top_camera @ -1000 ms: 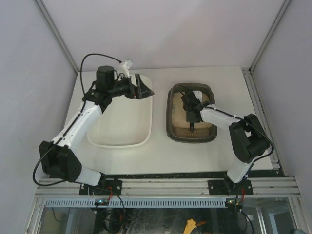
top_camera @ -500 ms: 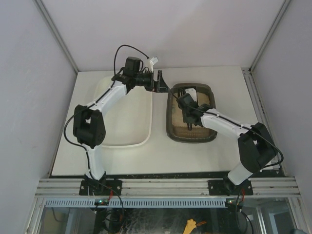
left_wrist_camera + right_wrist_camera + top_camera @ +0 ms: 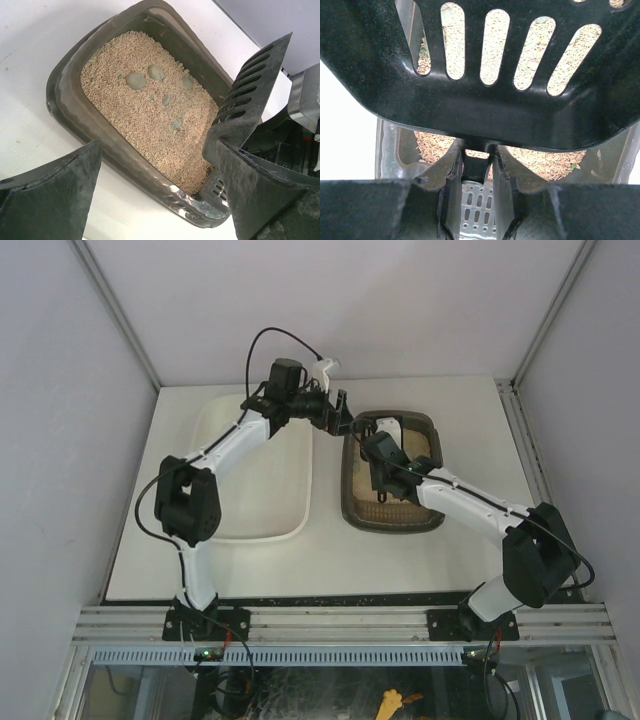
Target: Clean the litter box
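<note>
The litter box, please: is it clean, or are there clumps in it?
Not clean: the litter box holds several grey-green clumps lying on the beige litter.

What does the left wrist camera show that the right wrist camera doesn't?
Only the left wrist view: the whole litter box from rim to rim, several rounded grey-green clumps lying on its beige litter, and the left gripper open wide. Only the right wrist view: the right gripper shut on the handle of the black slotted scoop, whose blade fills most of the frame. Both: the litter box, the litter (in the right wrist view mostly through the slots), and part of the scoop.
</note>
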You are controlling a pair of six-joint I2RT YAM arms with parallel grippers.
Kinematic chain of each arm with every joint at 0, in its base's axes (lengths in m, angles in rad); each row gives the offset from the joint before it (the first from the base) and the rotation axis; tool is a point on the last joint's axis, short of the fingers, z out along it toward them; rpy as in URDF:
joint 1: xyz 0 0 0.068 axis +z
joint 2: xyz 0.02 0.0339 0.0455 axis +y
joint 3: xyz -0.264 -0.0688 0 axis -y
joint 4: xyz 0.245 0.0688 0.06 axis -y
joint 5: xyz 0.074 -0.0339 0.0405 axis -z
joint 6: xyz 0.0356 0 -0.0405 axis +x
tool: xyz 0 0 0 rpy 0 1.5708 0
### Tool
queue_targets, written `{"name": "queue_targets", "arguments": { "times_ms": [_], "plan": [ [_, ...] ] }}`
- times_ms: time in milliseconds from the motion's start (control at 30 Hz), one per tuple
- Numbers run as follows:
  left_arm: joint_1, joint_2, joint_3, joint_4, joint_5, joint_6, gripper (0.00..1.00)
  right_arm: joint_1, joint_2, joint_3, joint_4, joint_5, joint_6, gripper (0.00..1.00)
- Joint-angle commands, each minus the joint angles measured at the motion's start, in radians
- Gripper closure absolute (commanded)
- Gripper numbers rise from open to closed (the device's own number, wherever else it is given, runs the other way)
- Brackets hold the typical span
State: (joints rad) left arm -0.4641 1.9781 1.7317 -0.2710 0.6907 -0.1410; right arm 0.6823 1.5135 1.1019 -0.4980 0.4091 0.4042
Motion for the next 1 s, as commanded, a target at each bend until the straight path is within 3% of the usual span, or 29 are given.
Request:
{"name": "queue_targets", "arguments": {
  "times_ms": [0,200,533,967],
  "plan": [
    [-0.008,-0.081,-0.023,0.084,0.069,0.025,0.0,0.014,-0.038,0.013,0.028,-0.022,-0.028,1.0],
    [-0.005,-0.171,-0.083,0.047,0.064,0.115,0.0,0.001,-0.074,0.012,0.025,-0.038,-0.069,1.0],
    [-0.005,-0.277,-0.202,0.106,0.245,0.169,0.0,-0.024,-0.112,0.012,-0.001,-0.097,-0.076,1.0],
    [-0.051,-0.175,-0.128,0.166,0.16,0.141,0.0,0.016,-0.115,0.012,-0.013,-0.096,-0.059,1.0]
  ]
}}
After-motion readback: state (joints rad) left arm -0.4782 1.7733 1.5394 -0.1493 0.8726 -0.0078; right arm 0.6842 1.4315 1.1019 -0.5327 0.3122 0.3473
